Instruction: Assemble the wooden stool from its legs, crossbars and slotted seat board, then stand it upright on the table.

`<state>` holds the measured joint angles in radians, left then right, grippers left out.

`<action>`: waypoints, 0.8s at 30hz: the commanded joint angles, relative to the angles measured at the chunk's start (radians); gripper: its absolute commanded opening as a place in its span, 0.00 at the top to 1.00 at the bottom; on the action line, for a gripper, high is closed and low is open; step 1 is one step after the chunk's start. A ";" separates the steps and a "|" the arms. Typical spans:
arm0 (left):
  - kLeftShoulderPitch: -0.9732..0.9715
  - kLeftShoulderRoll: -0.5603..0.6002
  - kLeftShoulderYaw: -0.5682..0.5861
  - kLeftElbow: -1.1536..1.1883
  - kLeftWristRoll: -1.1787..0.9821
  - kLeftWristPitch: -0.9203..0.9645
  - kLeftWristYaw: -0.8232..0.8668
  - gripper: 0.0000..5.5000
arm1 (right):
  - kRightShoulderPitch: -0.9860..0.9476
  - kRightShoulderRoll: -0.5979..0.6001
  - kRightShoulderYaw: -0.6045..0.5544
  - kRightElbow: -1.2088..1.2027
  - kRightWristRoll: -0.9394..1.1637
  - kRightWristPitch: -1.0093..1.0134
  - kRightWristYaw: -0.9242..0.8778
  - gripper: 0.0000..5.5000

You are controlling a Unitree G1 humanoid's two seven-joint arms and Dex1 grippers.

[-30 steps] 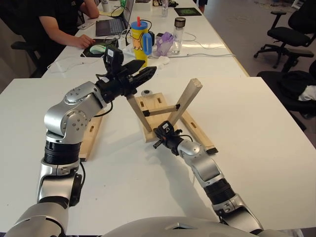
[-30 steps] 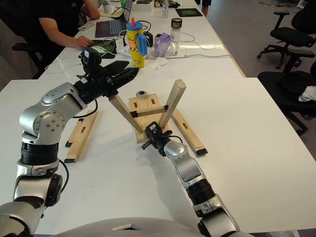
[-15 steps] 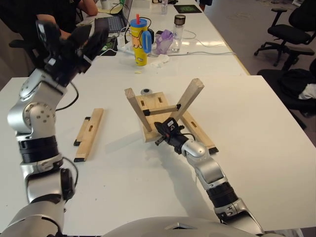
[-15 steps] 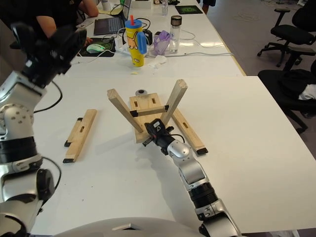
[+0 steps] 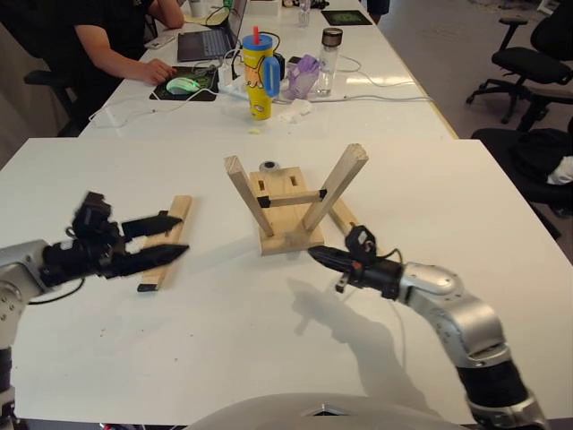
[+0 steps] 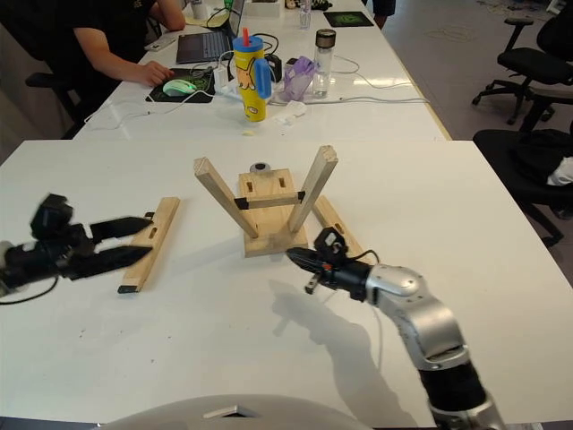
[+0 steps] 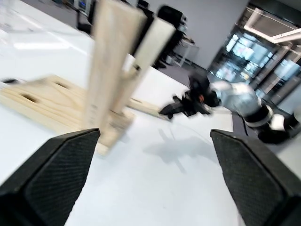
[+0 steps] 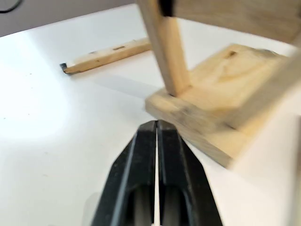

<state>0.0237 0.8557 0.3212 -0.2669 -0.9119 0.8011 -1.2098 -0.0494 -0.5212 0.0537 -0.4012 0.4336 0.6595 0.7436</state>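
Head stereo pair overlooks table [image 5: 269, 358]; both wrist cameras low, facing stool [image 5: 286, 240].

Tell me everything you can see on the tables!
Seat board: one, pale wood, flat on the near table.
Legs: two, pale, sticking up from the board.
Crossbar: one, pale, between the legs.
Left wooden piece: one, pale, left of the board.
Right wooden piece: one, pale, right of the board.
Cup: one, yellow, far table.
Bottle: one, clear, far table.
Laptop: one, dark, far table.
Left gripper: one, black, open, beside the left piece.
Right gripper: one, black, shut, near the board.
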 commanded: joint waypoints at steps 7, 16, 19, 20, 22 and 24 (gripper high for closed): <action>-0.059 -0.205 -0.474 -0.058 0.437 -0.189 0.304 0.21 | -0.249 -0.065 -0.025 0.390 -0.190 -0.123 -0.117 1.00; -0.228 -0.310 -0.666 0.151 0.729 -0.297 0.432 0.21 | -0.636 0.149 0.040 0.870 -0.298 -0.534 -0.102 1.00; -0.240 -0.277 -0.700 0.167 0.767 -0.287 0.392 0.21 | -0.648 0.182 0.069 0.897 -0.294 -0.609 -0.016 1.00; -0.247 -0.268 -0.705 0.169 0.775 -0.284 0.380 0.21 | -0.639 0.183 0.083 0.887 -0.296 -0.624 0.019 1.00; -0.260 -0.259 -0.701 0.185 0.788 -0.279 0.373 0.21 | -0.607 0.186 0.100 0.843 -0.278 -0.633 0.084 1.00; -0.265 -0.245 -0.701 0.204 0.809 -0.272 0.373 0.21 | -0.583 0.189 0.115 0.804 -0.268 -0.623 0.125 1.00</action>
<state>-0.2471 0.5932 -0.3536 -0.1069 -0.1367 0.4930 -0.8274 -0.6628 -0.3537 0.1351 0.4490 0.1500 0.0314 0.8174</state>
